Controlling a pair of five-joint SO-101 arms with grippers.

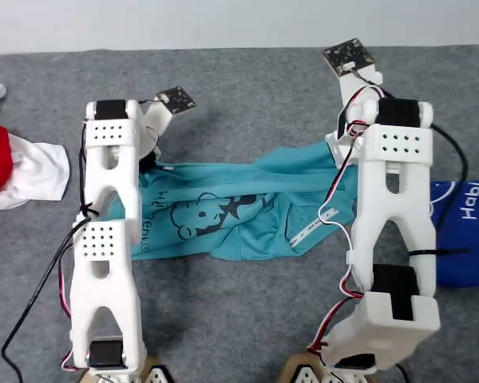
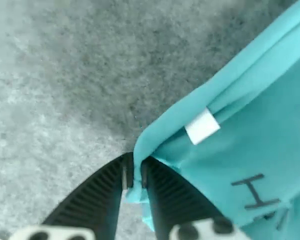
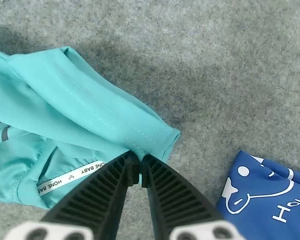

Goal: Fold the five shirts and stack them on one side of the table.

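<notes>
A: What covers the table?
B: A grey, felt-like fabric, faintly mottled.
A: And what lies beyond its far edge?
B: A plain pale band, lit evenly. Shadows on the grey surface are soft.

I can make out dark lettering on the teal shirt, next to its bear drawing. A white neck label inside it carries small dark print. The blue shirt bears white lettering. A small white tag at the teal shirt's edge looks blank.
</notes>
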